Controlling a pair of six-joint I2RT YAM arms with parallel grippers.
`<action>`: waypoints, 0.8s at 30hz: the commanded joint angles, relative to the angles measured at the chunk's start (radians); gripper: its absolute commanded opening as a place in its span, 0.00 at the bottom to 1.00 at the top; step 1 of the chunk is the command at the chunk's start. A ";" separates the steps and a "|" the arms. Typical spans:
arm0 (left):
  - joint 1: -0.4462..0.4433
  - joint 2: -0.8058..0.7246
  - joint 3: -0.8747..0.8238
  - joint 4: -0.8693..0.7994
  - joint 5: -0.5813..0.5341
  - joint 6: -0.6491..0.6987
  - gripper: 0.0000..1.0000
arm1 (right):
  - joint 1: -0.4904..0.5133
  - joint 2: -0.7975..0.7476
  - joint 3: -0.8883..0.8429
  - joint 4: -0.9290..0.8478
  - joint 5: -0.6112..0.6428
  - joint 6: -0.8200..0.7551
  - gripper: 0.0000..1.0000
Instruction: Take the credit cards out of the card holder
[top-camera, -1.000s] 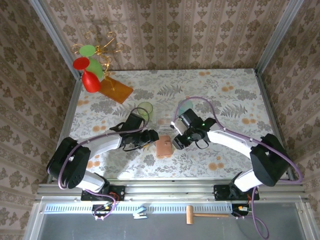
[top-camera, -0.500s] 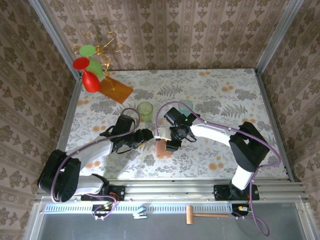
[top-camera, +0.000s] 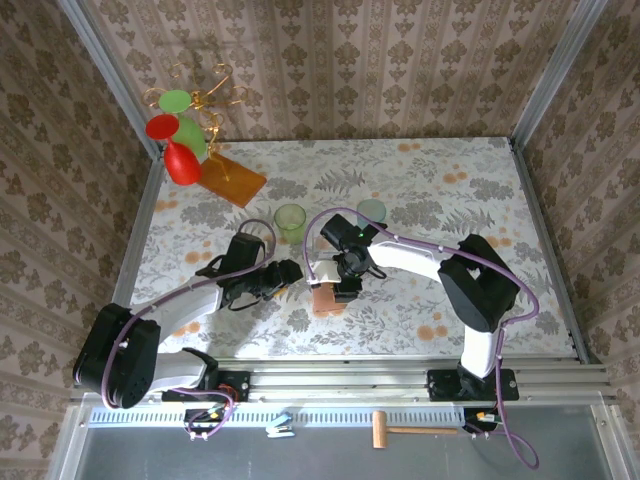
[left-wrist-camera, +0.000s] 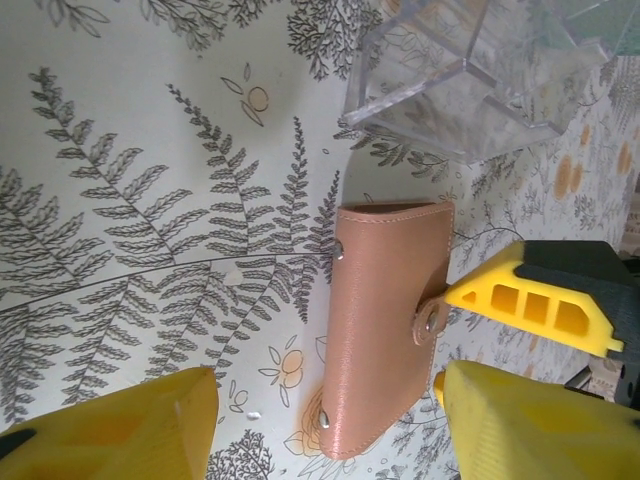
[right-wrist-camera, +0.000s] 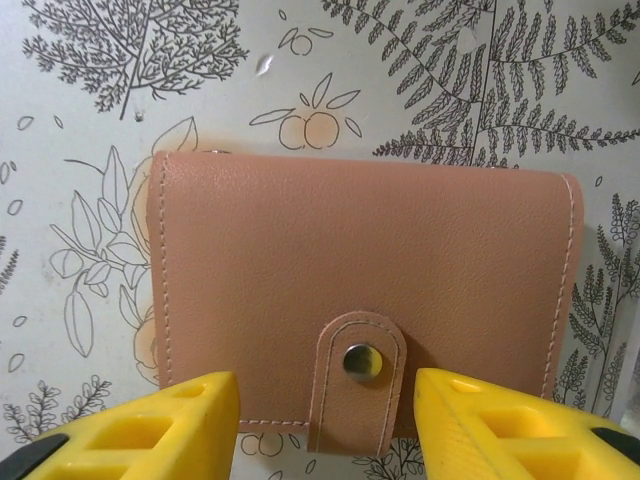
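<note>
Seen from above, the small tan-pink leather card holder lies folded shut on the fern-printed table, near the front edge and between the two arms. The left gripper is just beside it on the left, and the right gripper hangs over its right side. Two pale green cups stand behind it, apart from it. In the left wrist view, the left gripper's yellow fingers are spread wide and pinch nothing; the holder's near end lies between them untouched. A clear plastic box sits just past its far end. In the right wrist view, the right gripper's fingers are also parted, one on either side of the rounded strap with its metal snap stud, and they grip nothing. The holder looks light, soft and pliable, with a smooth skin, so it would likely slide or flop if tugged. Pinning its body with one gripper and lifting the strap's free tip with the other seems the sound hold. The credit cards, presumably inside, should be stiff, thin and slippery, best taken by an exposed edge.
</note>
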 joint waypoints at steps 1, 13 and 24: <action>0.009 0.011 -0.018 0.032 0.016 0.004 0.62 | -0.005 0.026 0.039 -0.045 0.025 -0.035 0.50; 0.009 0.000 -0.022 0.027 0.013 0.010 0.63 | 0.000 0.062 0.082 -0.052 0.012 -0.022 0.49; 0.009 -0.002 -0.028 0.027 0.011 0.009 0.63 | 0.006 0.088 0.042 -0.022 0.011 0.015 0.47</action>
